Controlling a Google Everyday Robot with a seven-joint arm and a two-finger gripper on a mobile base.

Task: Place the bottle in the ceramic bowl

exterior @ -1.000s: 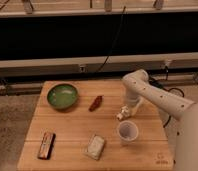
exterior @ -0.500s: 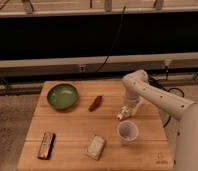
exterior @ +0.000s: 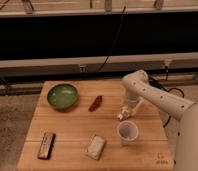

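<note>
The gripper (exterior: 123,114) hung near the table's (exterior: 72,132) right edge, just behind the clear cup (exterior: 127,132), pinching the white bottle (exterior: 126,108). The green ceramic bowl (exterior: 62,96) sat by the far left corner.

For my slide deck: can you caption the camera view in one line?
Robot arm's end effector, shut on the white bottle, hovers behind the clear cup, with the green ceramic bowl across the wooden table.

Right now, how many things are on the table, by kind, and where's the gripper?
Bowl: 1
Cup: 1
Bottle, in the shut gripper behind the cup: 1
Red item: 1
Dark bar: 1
Pale packet: 1
Total: 6
</note>
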